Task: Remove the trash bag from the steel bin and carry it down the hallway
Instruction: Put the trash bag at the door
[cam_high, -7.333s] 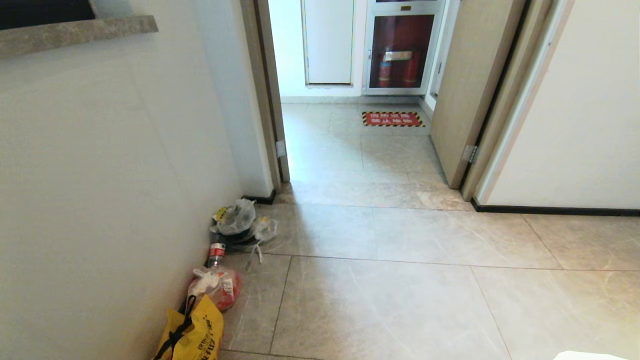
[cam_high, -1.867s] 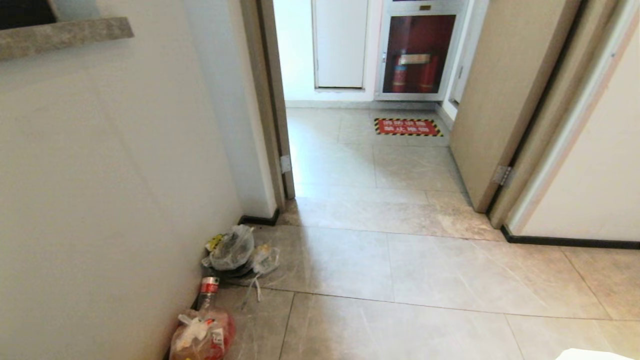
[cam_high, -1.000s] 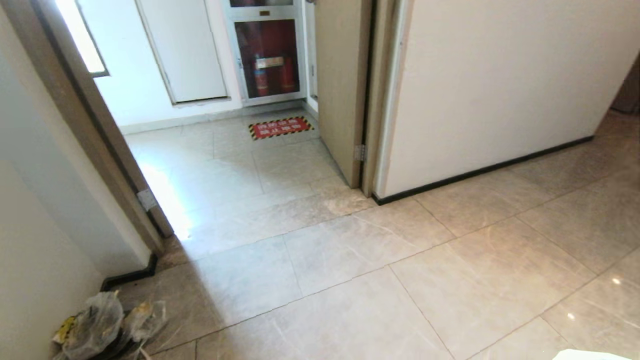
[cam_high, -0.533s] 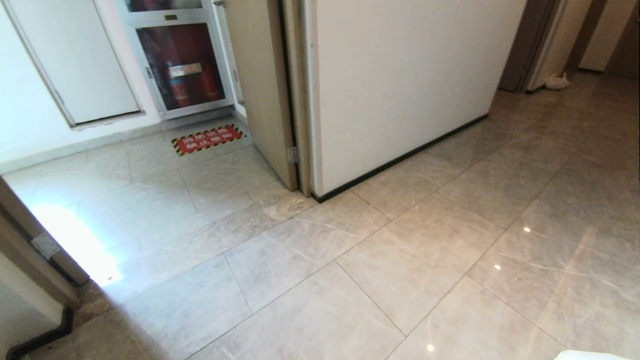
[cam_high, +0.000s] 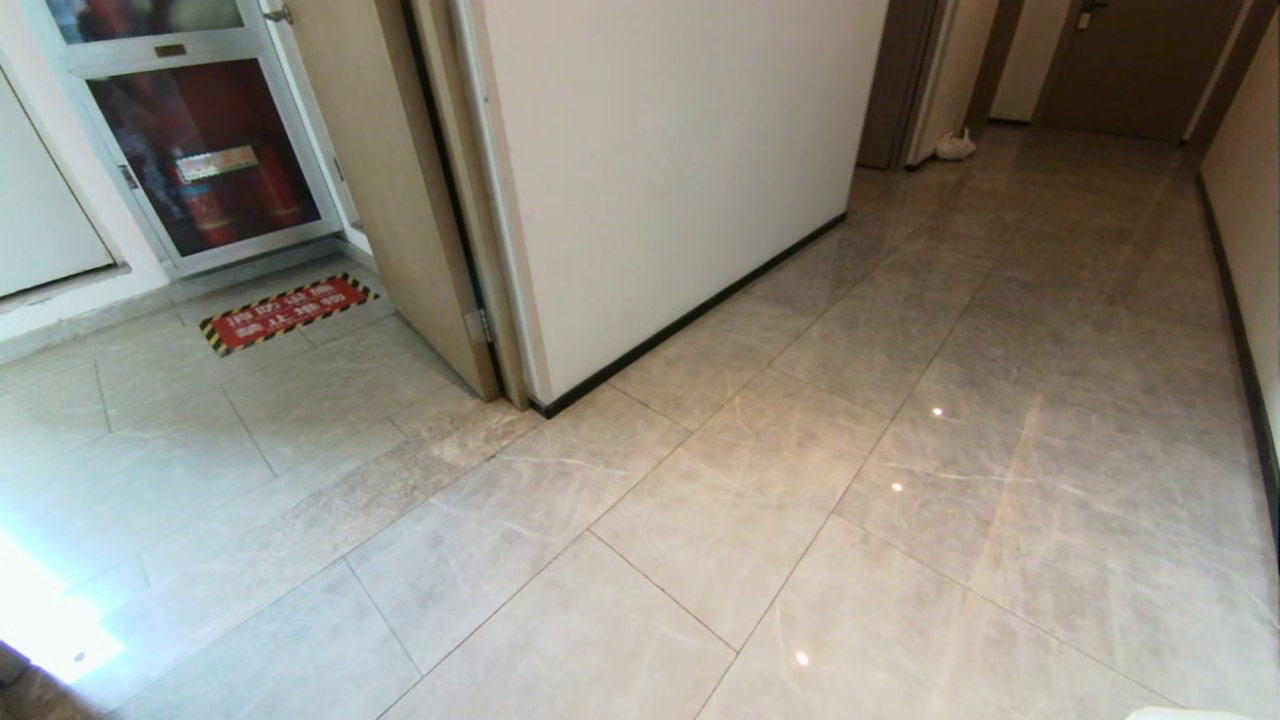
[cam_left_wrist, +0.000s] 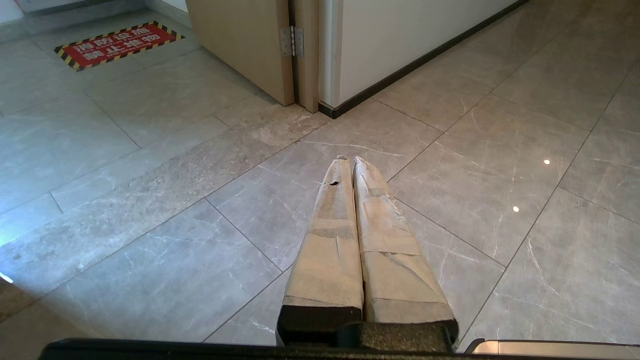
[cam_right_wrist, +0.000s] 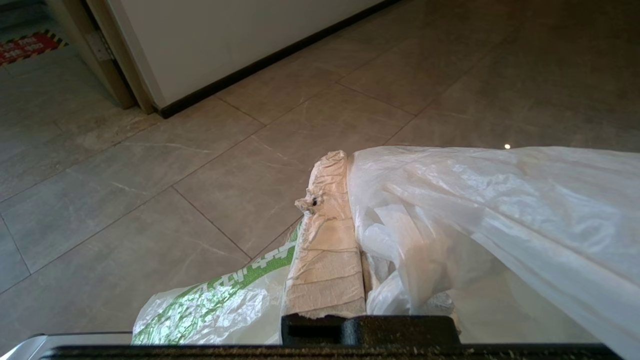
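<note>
Bag (cam_right_wrist: 480, 210), white and filmy, hangs pinched in our right gripper (cam_right_wrist: 345, 165) above the floor (cam_high: 760, 500) of the hallway (cam_high: 1080, 230), its film draped over one taped finger. Our left gripper (cam_left_wrist: 349, 161) holds nothing, its fingers (cam_left_wrist: 327, 240) pressed together over the tiles near the door (cam_high: 380, 180) corner.
</note>
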